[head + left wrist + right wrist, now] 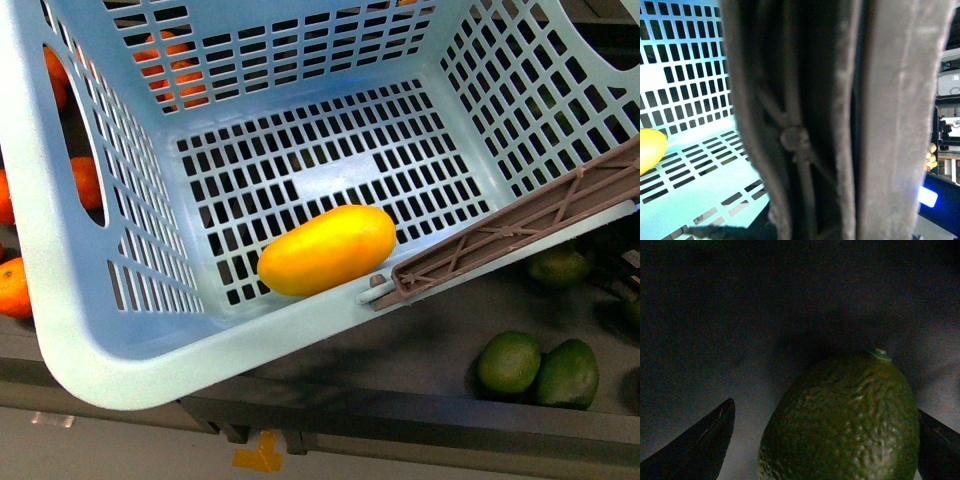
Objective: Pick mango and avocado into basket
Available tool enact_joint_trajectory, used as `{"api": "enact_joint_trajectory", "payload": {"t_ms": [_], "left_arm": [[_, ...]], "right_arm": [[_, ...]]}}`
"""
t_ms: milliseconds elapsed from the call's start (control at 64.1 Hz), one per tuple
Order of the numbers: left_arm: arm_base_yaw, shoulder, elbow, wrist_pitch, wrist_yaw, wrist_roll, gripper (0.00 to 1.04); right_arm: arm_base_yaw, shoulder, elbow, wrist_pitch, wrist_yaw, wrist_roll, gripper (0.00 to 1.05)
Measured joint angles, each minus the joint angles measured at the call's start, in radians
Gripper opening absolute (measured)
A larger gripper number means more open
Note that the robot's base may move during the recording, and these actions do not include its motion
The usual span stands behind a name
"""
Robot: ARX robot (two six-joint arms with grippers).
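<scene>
one of two done: mango [327,250] lying in basket [60,300]; avocado [840,420] outside on dark surface [740,325], flanked by spread right claw [825,407], not yet pinched. left claw unseen, grip untellable.

right claw [826,405] parted wide, two dark pointed fingers [702,440] slanting toward each other, tips well apart

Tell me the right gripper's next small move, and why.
Probably close the right gripper on the avocado. In the right wrist view the fruit sits between its fingers, with a clear gap on one side, so it is not gripped yet. The mango already lies in the basket, so the avocado is what remains.
</scene>
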Motion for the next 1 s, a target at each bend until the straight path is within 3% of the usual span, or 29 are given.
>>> {"api": "enact_joint_trajectory", "payload": {"t_ms": [624, 702, 858, 999], "left_arm": [[0.000, 0.000, 0.000, 0.000, 0.001, 0.000, 0.15], [0.000, 0.000, 0.000, 0.000, 0.000, 0.000, 0.15], [0.000, 0.000, 0.000, 0.000, 0.001, 0.000, 0.15], [0.000, 0.000, 0.000, 0.000, 0.001, 0.000, 0.15]], "right_arm": [[0.018, 0.017, 0.004, -0.019, 0.010, -0.024, 0.95], [0.017, 0.017, 0.004, -0.019, 0.012, -0.027, 0.91], [0.017, 0.017, 0.004, -0.019, 0.012, -0.033, 0.73], [0.017, 0.017, 0.004, -0.019, 0.011, -0.033, 0.71]]}}
